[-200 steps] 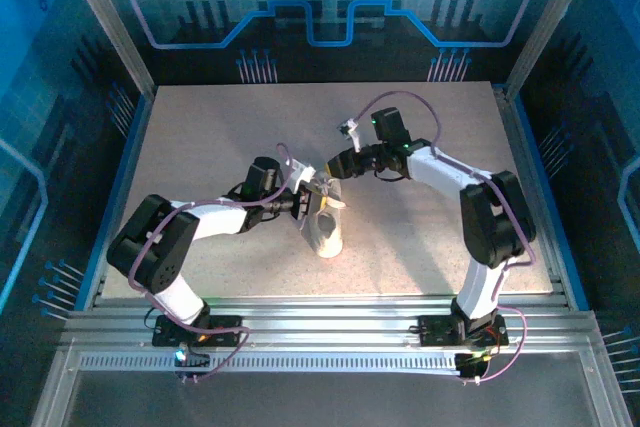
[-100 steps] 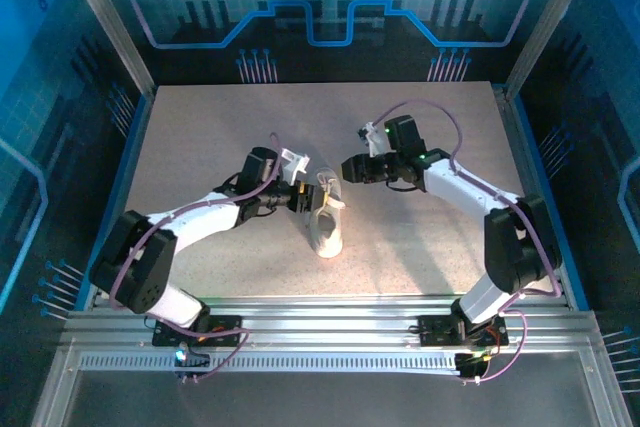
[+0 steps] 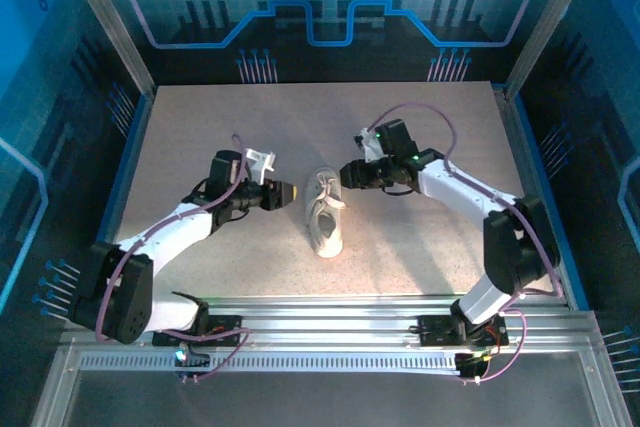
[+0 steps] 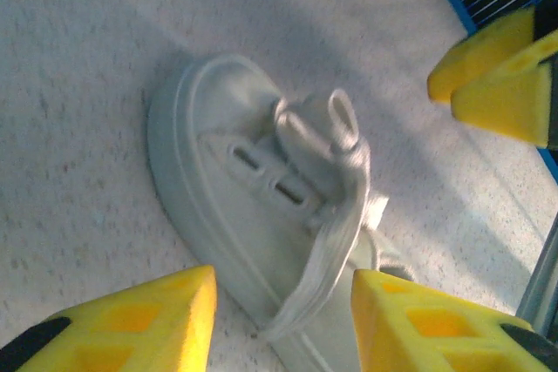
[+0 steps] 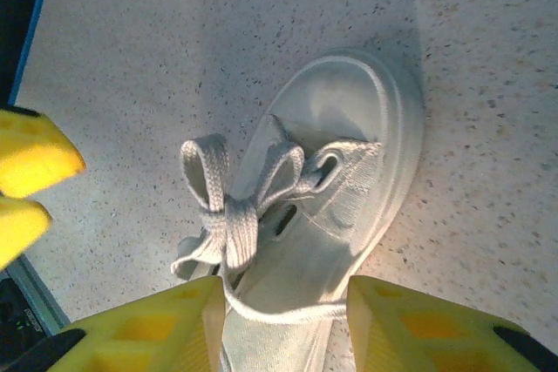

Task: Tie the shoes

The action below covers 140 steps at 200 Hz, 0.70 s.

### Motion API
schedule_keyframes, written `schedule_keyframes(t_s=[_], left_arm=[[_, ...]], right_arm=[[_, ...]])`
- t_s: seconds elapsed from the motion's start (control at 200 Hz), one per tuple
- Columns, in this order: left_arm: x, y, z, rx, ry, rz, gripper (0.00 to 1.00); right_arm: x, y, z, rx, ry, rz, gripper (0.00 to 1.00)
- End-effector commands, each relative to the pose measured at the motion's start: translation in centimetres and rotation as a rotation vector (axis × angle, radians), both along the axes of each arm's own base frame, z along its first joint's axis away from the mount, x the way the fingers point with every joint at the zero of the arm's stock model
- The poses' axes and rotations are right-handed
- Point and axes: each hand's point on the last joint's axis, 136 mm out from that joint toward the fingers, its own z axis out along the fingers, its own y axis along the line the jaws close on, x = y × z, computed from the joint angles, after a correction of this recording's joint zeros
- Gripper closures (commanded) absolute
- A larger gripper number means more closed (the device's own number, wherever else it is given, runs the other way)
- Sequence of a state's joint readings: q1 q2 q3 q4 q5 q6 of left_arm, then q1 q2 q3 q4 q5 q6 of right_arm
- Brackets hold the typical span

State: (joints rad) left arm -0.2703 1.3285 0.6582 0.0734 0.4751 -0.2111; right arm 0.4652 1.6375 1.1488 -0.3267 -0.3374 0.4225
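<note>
**Bow formed, both grippers standing off the shoe**

The left gripper (image 3: 284, 194) is hovering just left of the shoe (image 3: 326, 217), its jaws spread apart and holding nothing. The shoe is lying flat on the table (image 3: 200, 127), lengthwise near to far, roughly midway between the 2 arms. A bow (image 5: 228, 202) is sitting on top of it: 2 loops (image 5: 199, 172) are standing up from a knot (image 5: 237, 219), with loose ends (image 5: 288, 311) trailing along the shoe. The right gripper (image 3: 347, 175) is hanging just right of the shoe's far end, jaws likewise parted and empty. Neither gripper is touching shoe or bow.

Judging from this, the tying is nearing its end, and the step in hand is snugging the bow. The knot is looking slack. Each gripper should be taking 1 loop near its middle, not a loose end, since pulling an end would be undoing the bow. Both should be pulling outward together, evenly and low, so the light shoe is not sliding or tipping.

As for containers, the shoe is the only hollow thing here, and what is lying inside it is too hidden to tell.
</note>
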Motion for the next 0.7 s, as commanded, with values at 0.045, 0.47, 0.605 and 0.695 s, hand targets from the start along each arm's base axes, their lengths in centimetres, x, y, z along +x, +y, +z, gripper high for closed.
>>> schedule_keyframes(t_s=[0.045, 0.47, 0.605, 0.695], left_arm=[[-1.1, 0.0, -3.3, -0.013, 0.077, -0.008, 0.56], [-2.2, -4.6, -6.3, -0.006, -0.020, -0.205, 0.45], [-2.2, -5.1, -7.2, -0.008, -0.003, -0.230, 0.51], [-2.5, -5.3, -7.1, -0.015, 0.004, -0.238, 0.62]], right_arm=[[0.2, 2.2, -1.1, -0.020, 0.056, 0.033, 0.59], [0.4, 4.5, -2.1, -0.039, 0.094, 0.071, 0.59], [0.2, 4.7, -2.7, -0.048, 0.108, 0.083, 0.61], [0.4, 4.7, -2.8, -0.052, 0.105, 0.087, 0.65]])
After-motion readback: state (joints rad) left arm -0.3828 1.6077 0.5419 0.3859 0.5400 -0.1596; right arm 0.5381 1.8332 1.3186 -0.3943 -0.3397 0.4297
